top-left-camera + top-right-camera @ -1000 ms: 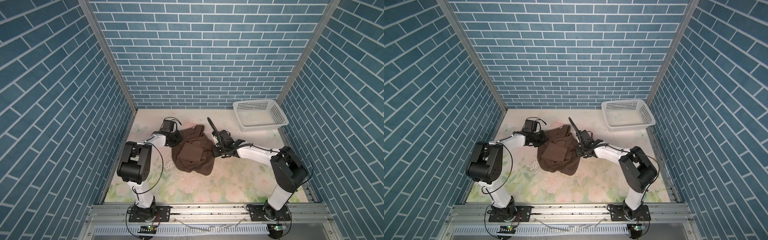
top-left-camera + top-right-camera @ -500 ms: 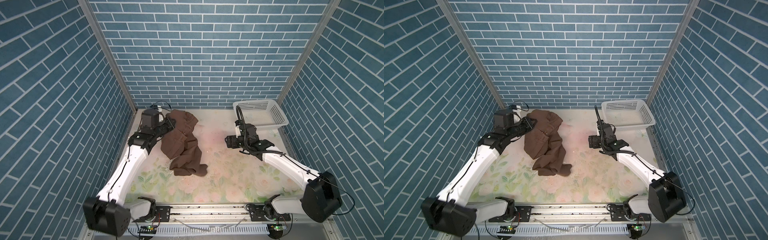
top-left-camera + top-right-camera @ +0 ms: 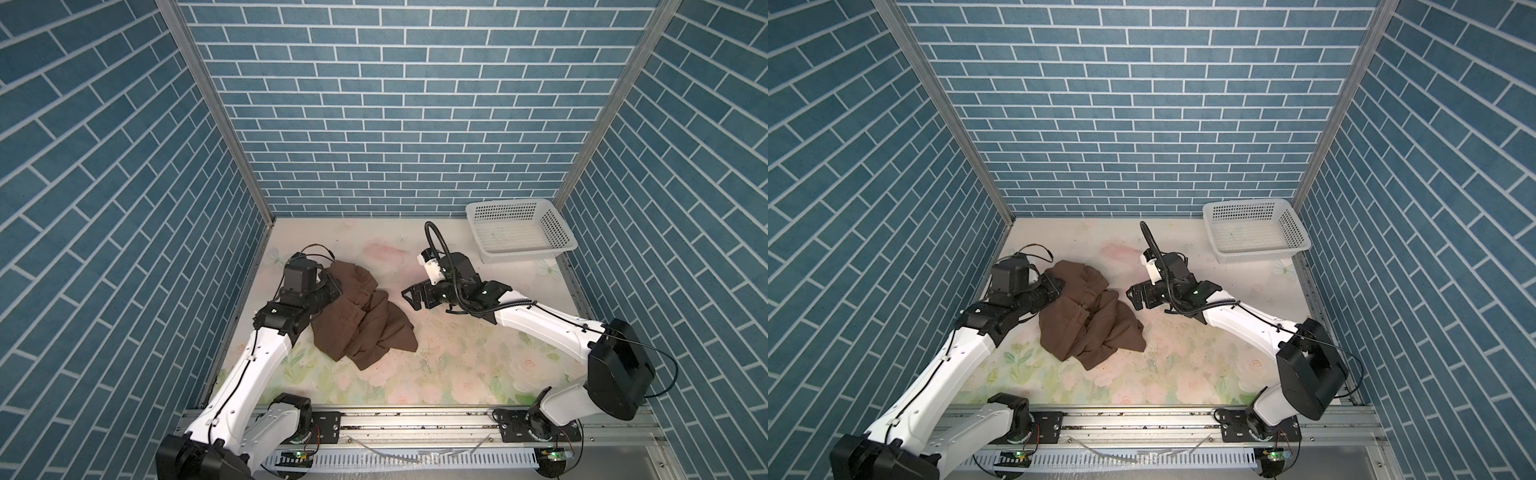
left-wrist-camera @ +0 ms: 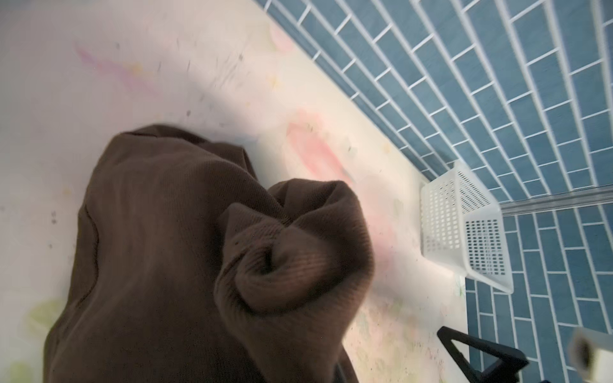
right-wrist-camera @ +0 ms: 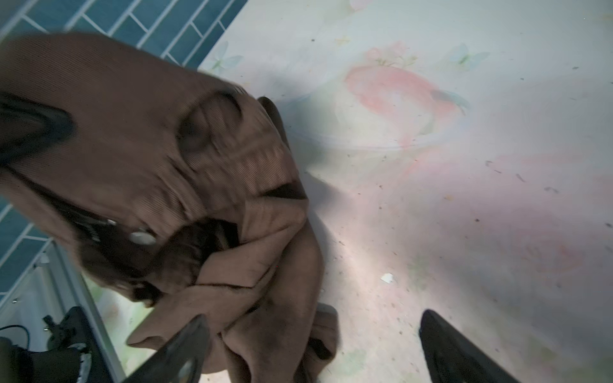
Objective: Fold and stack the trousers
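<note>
Brown trousers (image 3: 357, 320) are heaped at the middle left of the frame, pinched at the top by the left tool (image 3: 336, 287). The right tool (image 3: 411, 299) is spread wide open beside them.

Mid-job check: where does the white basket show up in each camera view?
Top view: basket in the far right corner.
Top view: basket in the same corner.
Left wrist: basket beyond the bunched trousers.
Right wrist: not in view.
Shared landmark: the trousers, in all four.
</note>
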Robot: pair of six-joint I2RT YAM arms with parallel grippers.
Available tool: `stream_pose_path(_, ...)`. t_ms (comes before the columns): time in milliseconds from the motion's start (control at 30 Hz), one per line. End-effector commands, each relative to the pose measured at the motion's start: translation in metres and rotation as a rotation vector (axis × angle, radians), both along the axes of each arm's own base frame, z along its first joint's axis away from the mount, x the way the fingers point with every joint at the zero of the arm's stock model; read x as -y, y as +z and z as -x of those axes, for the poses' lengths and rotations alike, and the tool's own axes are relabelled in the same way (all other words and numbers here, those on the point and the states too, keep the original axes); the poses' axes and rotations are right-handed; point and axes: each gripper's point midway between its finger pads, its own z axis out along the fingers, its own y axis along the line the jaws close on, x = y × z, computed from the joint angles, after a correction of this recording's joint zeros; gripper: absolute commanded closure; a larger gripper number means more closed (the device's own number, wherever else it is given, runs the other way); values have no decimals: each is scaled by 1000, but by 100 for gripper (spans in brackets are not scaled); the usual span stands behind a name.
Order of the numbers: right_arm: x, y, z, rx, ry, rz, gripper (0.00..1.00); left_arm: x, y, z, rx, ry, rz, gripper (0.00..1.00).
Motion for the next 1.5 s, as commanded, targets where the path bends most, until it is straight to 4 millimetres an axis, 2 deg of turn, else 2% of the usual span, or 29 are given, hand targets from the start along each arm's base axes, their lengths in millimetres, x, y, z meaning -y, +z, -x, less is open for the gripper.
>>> stream_pose_path(0,-27,15,1,-46,26,-106,1,16,21,-15,95,-16,133,100)
stream_pose_path(33,-29,11,2,-57,30,-106,1,15,15,-14,71,-14,118,94)
stream_pose_path(100,-31,7,3,-68,37,-101,1,8,2,-9,2,-5,57,65)
stream_pose_path(133,-31,5,4,-70,40,-95,1,4,0,-6,-16,0,15,47)
stream_pose_path(200,-30,1,4,-70,48,-73,1,-6,7,2,-5,24,-58,36)
stream_pose_path(300,-27,-7,4,-69,52,-41,1,-16,28,14,54,59,-151,29)
stream_pose_path(367,-25,-11,2,-62,41,-17,2,-12,40,17,87,51,-185,28)
stream_pose_path(433,-22,-14,-2,-54,25,2,6,2,44,17,96,8,-228,28)
stream_pose_path(467,-21,-15,-3,-48,23,9,13,11,43,16,94,-19,-252,29)
stream_pose_path(533,-25,-13,-2,-57,48,-8,40,33,36,10,75,-88,-301,30)
stream_pose_path(600,-33,-12,3,-91,89,-40,54,51,21,1,31,-143,-315,30)
stream_pose_path(633,-38,-13,6,-115,107,-55,56,61,11,-5,8,-170,-305,30)
stream_pose_path(733,-46,-23,6,-186,81,-93,57,81,-8,-25,-30,-213,-300,31)
stream_pose_path(833,-60,-23,2,-214,60,-164,57,95,-14,-43,-23,-236,-294,29)
stream_pose_path(967,-75,-27,-11,-216,28,-221,54,99,-31,-62,-67,-225,-273,26)
stream_pose_path(1100,-84,-46,-18,-291,-22,-253,50,89,-75,-76,-177,-179,-215,25)
stream_pose_path(1200,-81,-69,-15,-350,-78,-262,49,80,-105,-84,-242,-149,-169,26)
stream_pose_path(1267,-76,-83,-11,-381,-101,-248,49,81,-115,-87,-263,-153,-163,27)
stream_pose_path(1367,-58,-91,-14,-360,-164,-195,49,81,-125,-89,-288,-156,-184,26)
stream_pose_path(1467,-30,-97,-20,-286,-253,-93,49,77,-138,-88,-330,-164,-222,26)
